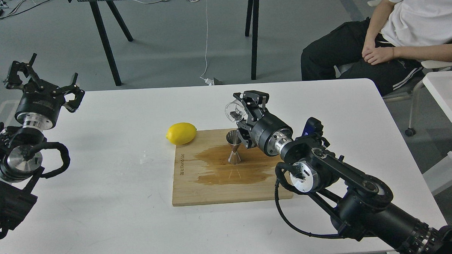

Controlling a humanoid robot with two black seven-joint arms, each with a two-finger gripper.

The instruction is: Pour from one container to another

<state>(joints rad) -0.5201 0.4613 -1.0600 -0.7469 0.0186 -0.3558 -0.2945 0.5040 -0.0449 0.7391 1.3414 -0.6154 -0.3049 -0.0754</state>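
The clear glass cup (233,110) hangs tilted in the air, held in my right gripper (244,112), which is shut on it. It sits just above and slightly behind the steel jigger (234,146). The jigger stands upright on the wooden board (198,188), in the middle of a brown wet patch (216,172). My left gripper (40,79) is open at the table's far left edge, holding nothing.
A yellow lemon (181,133) rests at the board's back left corner. A seated person (395,31) is beyond the table's far right corner. Black table legs (106,44) stand behind the table. A white surface (446,93) sits to the right.
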